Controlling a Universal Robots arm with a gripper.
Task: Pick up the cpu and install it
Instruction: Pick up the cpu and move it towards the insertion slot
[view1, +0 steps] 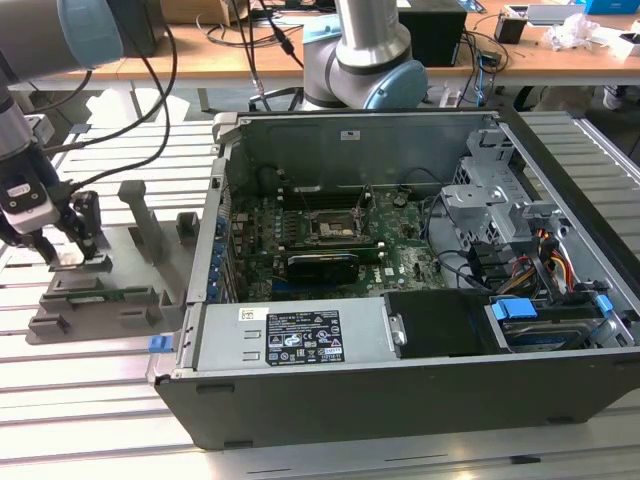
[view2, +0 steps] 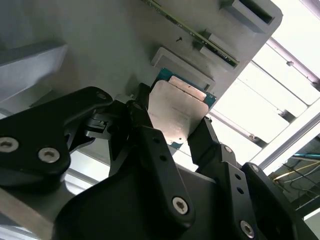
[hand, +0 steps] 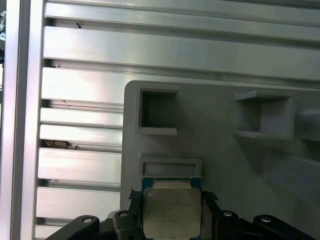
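Now pinches cpu (hand: 171, 212) between narrow jaws at opposite edges; judged light, rigid, slick-topped, fragile underneath: edge hold only.

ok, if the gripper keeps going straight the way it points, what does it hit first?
Most likely the grey holder tray. The gripper points down at it, with the cpu right at its tip. I can't tell how much gap is left to the tray.
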